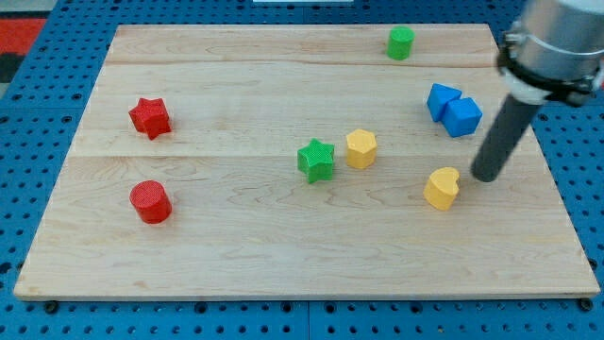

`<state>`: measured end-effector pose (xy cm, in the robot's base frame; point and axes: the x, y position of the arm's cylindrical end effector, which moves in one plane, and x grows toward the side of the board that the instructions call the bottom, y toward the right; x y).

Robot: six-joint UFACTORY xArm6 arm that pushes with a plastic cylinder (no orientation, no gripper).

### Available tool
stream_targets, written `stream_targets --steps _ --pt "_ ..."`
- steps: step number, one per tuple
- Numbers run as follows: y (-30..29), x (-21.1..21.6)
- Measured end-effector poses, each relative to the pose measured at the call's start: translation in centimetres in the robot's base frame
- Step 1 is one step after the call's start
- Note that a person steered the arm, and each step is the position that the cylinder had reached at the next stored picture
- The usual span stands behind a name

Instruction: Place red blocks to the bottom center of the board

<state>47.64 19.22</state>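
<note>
A red star block (pixel 149 116) sits at the view's left, upper part of the wooden board (pixel 283 255). A red cylinder block (pixel 150 201) sits below it, also at the left. My tip (pixel 485 177) is at the view's right, far from both red blocks. It stands just right of a yellow heart-shaped block (pixel 441 188), close to it or touching it; I cannot tell which.
A green star block (pixel 316 160) and a yellow hexagonal block (pixel 360 148) sit near the board's middle. A blue block (pixel 453 109) lies at the right, above my tip. A green cylinder block (pixel 400 42) sits near the top edge.
</note>
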Motion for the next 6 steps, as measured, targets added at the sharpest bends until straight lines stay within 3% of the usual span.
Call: stream_targets --steps 2,3,6 --pt "-13.1 -4.7" --pt "-19.5 -9.0" --pt "-41.1 -11.0"
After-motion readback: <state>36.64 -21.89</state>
